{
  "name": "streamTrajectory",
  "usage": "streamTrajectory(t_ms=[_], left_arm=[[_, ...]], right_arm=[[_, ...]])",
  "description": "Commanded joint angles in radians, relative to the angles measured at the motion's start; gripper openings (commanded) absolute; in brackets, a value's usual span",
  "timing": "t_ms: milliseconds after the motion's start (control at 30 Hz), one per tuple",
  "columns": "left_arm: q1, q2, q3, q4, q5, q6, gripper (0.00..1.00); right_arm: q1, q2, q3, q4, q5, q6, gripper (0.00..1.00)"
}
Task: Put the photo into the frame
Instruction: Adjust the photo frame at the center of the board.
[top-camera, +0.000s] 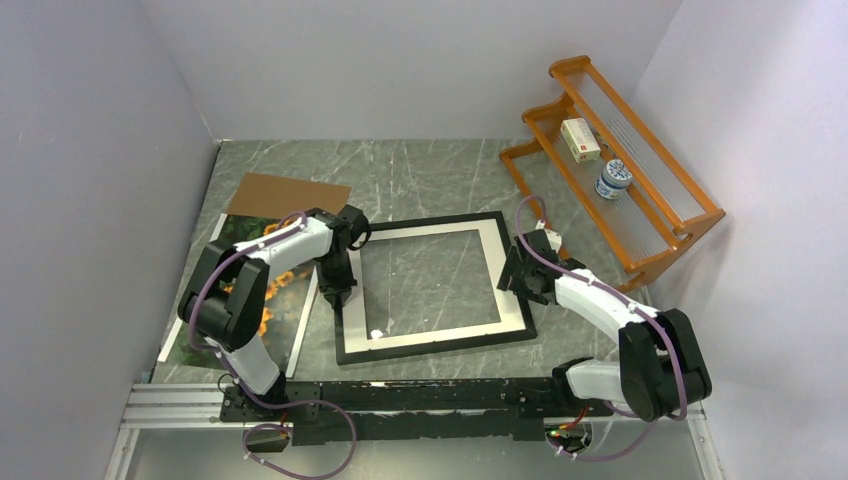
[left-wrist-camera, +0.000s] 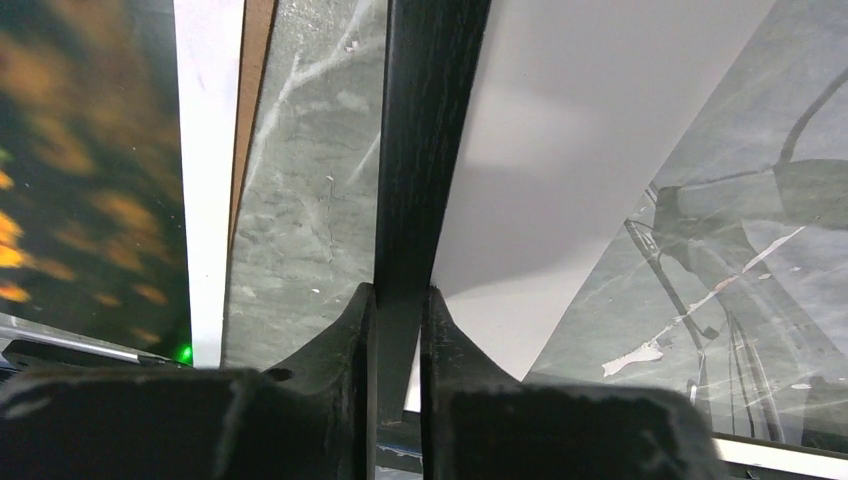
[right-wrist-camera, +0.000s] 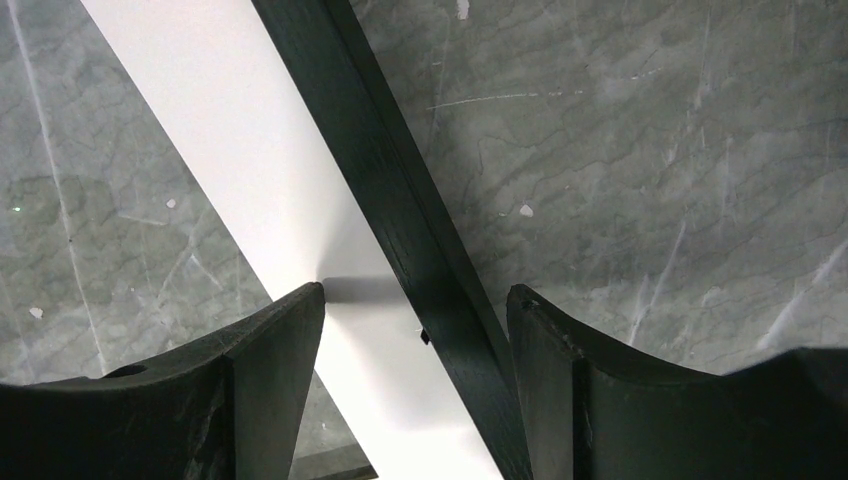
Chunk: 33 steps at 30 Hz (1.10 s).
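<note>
The frame (top-camera: 437, 345) lies flat on the table, black-edged, with a white mat (top-camera: 432, 336) inside it. My left gripper (top-camera: 338, 292) is at its left rail; in the left wrist view the gripper (left-wrist-camera: 398, 300) is shut on that black rail (left-wrist-camera: 425, 150), one finger on each side. My right gripper (top-camera: 512, 272) is at the right rail. In the right wrist view this gripper (right-wrist-camera: 415, 300) stands open, straddling the rail (right-wrist-camera: 370, 130) without touching it. The photo (top-camera: 283, 298), sunflowers on dark green, lies left of the frame, partly under my left arm, and shows blurred (left-wrist-camera: 90, 170) in the left wrist view.
A brown board (top-camera: 290, 195) lies behind the photo at the back left. An orange wooden rack (top-camera: 660, 235) stands at the back right, holding a small box (top-camera: 580, 140) and a blue-and-white jar (top-camera: 613, 180). Walls close in on three sides.
</note>
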<state>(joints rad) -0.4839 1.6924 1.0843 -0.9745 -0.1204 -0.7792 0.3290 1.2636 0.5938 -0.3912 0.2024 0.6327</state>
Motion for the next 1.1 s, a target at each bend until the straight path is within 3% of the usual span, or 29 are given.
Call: streamTrajectory(t_ms=[0, 67, 333, 367, 433, 533, 600, 1067], left_arm=[[0.002, -0.035, 0.009, 0.012, -0.033, -0.008, 0.07], [0.002, -0.041, 0.0, 0.024, -0.018, -0.005, 0.03], [0.002, -0.102, -0.037, 0.061, 0.011, 0.001, 0.03], [0.003, -0.111, -0.033, 0.057, 0.005, 0.001, 0.09], [0.002, -0.127, -0.025, 0.05, -0.01, 0.001, 0.32], [0.004, -0.146, -0.016, 0.045, -0.024, 0.006, 0.58], [0.004, -0.154, -0.015, 0.048, -0.036, 0.01, 0.69], [0.037, -0.114, -0.03, 0.121, -0.038, 0.034, 0.74]], right_arm=[[0.001, 0.003, -0.001, 0.029, 0.005, -0.005, 0.7], [0.001, 0.003, 0.001, 0.028, 0.003, -0.005, 0.7], [0.001, -0.037, 0.024, 0.002, -0.011, -0.003, 0.71], [0.001, -0.046, 0.031, -0.005, -0.011, -0.002, 0.71], [0.0, -0.064, 0.047, -0.019, -0.005, -0.003, 0.71], [-0.002, -0.085, 0.066, -0.037, 0.008, -0.005, 0.72], [-0.002, -0.094, 0.074, -0.045, 0.01, -0.006, 0.72], [-0.026, -0.016, 0.187, -0.039, 0.062, -0.098, 0.72]])
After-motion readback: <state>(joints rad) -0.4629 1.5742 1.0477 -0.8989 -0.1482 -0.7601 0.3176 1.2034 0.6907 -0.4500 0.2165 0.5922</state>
